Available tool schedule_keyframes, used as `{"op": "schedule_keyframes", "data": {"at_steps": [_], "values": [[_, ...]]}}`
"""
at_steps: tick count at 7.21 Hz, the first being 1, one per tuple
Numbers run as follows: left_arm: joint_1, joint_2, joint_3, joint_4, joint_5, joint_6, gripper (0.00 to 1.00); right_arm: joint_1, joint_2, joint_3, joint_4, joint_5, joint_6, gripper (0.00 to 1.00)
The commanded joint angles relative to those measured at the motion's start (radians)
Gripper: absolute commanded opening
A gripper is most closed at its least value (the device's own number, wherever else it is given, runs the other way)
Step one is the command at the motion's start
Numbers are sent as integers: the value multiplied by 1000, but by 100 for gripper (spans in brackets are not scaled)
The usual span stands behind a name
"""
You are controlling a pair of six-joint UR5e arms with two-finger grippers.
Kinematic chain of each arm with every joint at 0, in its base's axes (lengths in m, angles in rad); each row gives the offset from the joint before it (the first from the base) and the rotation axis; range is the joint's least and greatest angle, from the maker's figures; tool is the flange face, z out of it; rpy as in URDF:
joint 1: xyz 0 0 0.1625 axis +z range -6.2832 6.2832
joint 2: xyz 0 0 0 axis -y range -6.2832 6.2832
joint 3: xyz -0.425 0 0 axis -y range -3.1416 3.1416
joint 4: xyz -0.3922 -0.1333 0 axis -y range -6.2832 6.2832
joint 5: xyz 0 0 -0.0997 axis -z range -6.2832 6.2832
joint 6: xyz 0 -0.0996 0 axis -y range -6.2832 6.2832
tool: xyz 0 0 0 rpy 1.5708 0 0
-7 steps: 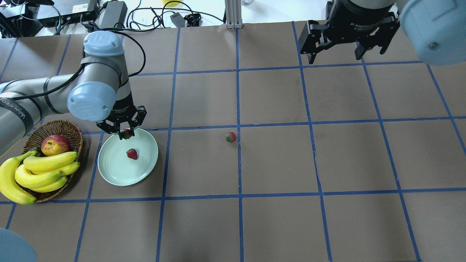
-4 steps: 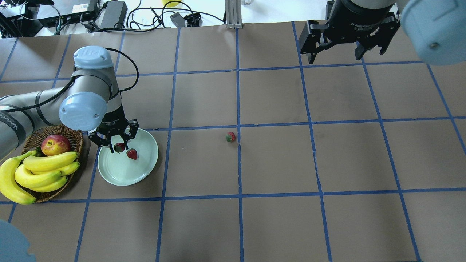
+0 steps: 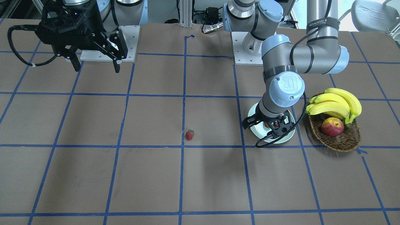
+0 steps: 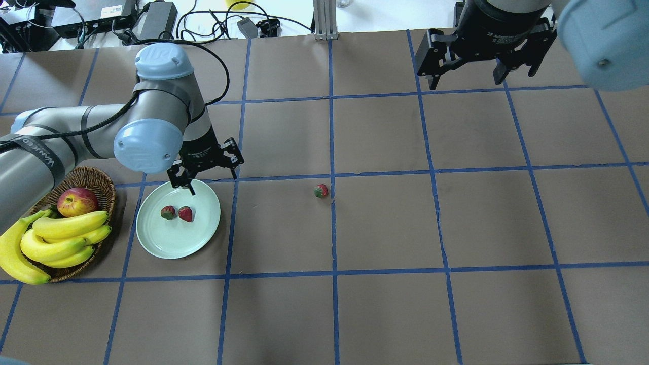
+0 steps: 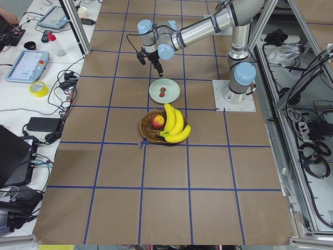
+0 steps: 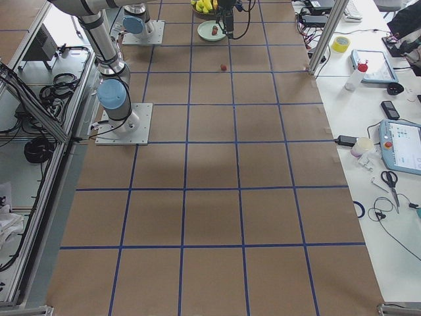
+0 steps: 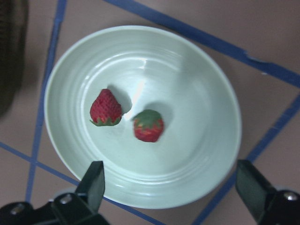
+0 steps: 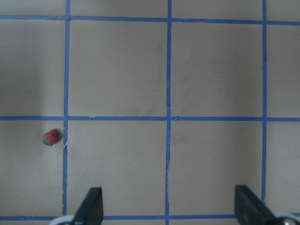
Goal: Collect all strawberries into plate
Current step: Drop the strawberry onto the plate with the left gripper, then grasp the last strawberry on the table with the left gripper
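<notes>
The pale mint-green plate (image 4: 177,241) holds two strawberries, a greenish one (image 4: 168,212) and a red one (image 4: 185,214). The left wrist view shows them side by side (image 7: 106,108) (image 7: 148,125) on the plate (image 7: 197,93). My left gripper (image 4: 210,178) is open and empty, above the plate's far rim. The third strawberry (image 4: 320,191) lies on the table near the middle and also shows in the right wrist view (image 8: 50,137). My right gripper (image 4: 466,76) is open and empty, high over the far right.
A brown wicker basket (image 4: 104,182) with bananas (image 4: 56,238) and an apple (image 4: 77,201) stands just left of the plate. Blue tape lines grid the brown table. Cables and boxes lie beyond the far edge.
My left gripper has let go of the greenish strawberry, which now lies on the plate beside the red one. The gripper has opened and moved up and to the right. The right arm has not moved.
</notes>
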Motion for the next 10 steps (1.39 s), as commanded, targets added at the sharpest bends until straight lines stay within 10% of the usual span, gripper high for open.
{"op": "schedule_keyframes", "data": {"at_steps": [1, 8, 9, 10], "values": [[-93, -23, 26, 136, -175, -179, 100, 0, 2, 1, -1, 1, 0, 100], [-246, -201, 21, 279, -220, -249, 88, 0, 1, 2, -1, 1, 0, 100], [-247, -213, 21, 279, -220, -249, 70, 0, 2, 1, -1, 1, -1, 100], [-247, -218, 21, 279, -220, -249, 27, 0, 2, 2, -1, 1, 0, 100]]}}
